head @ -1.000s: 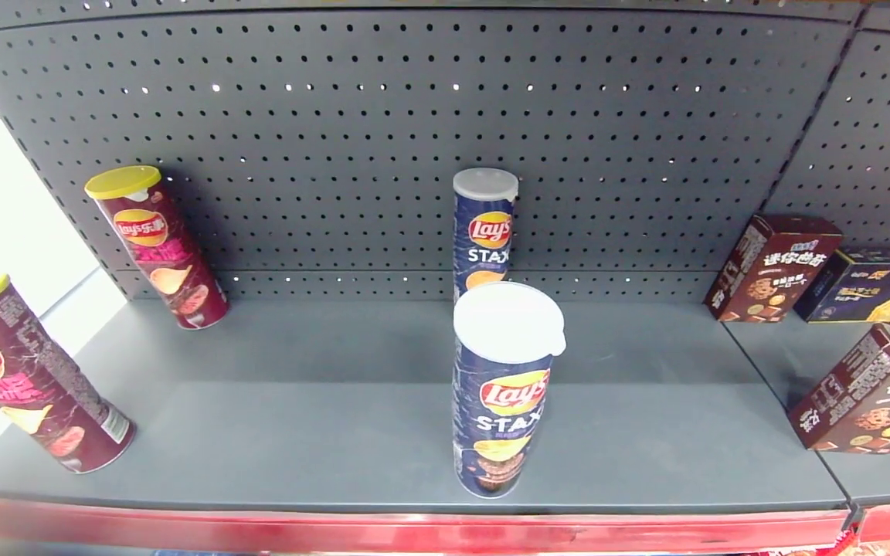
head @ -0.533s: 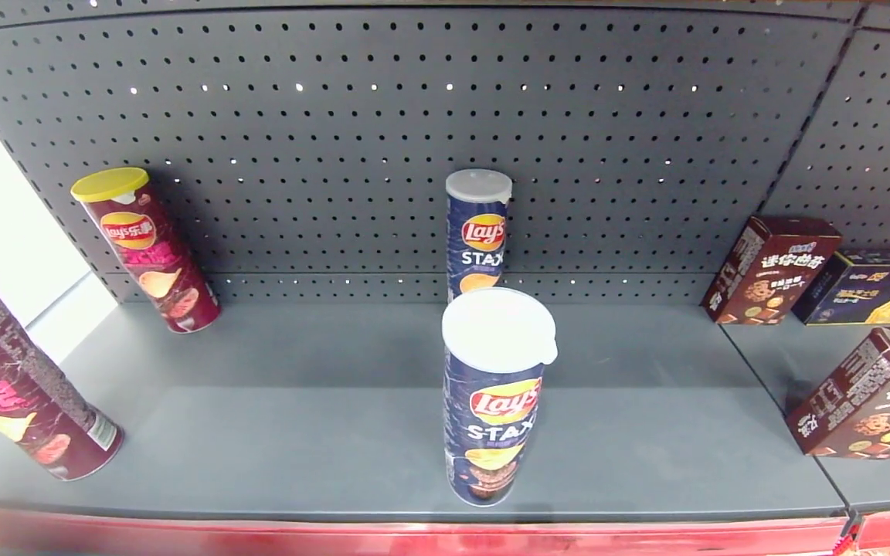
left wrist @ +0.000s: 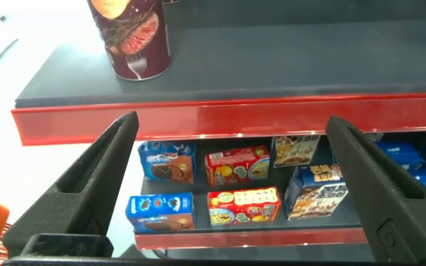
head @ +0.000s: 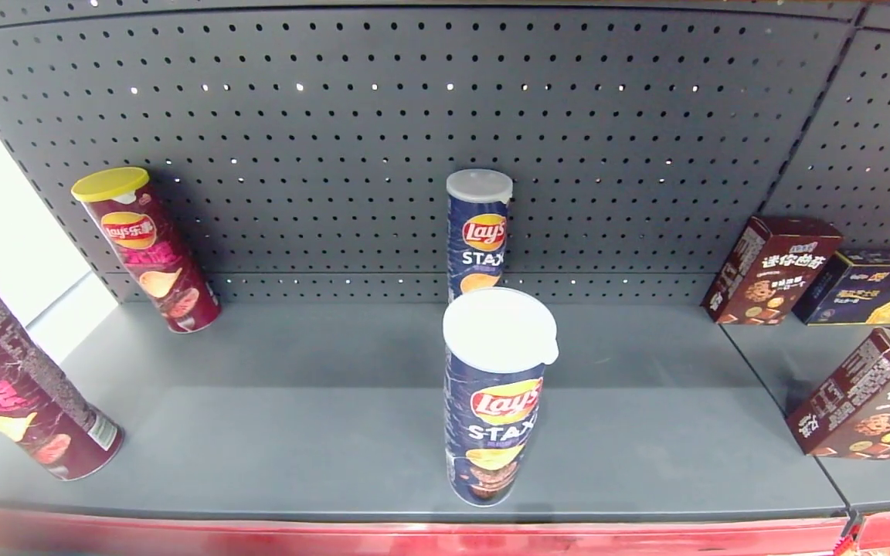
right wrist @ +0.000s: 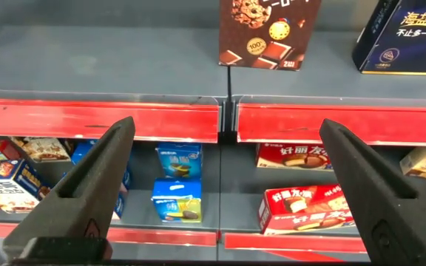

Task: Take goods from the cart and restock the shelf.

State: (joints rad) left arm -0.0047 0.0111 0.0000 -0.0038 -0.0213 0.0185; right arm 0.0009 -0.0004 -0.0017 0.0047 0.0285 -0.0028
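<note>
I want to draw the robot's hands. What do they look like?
They are claws with two fingers each, not real hands. The left gripper has long, dark grey fingers shaped like wedges, thick at the base and narrow at the tip, with a shallow sunken panel in the side. The right gripper looks just the same.

On the shelf, the front centre can stands near the front edge. The rear centre can is at its 12 o'clock, just before the pegboard. The left rear can is at 10 o'clock and the left front can at 9 o'clock. The boxes sit at 2 to 3 o'clock, on the adjoining section.
</note>
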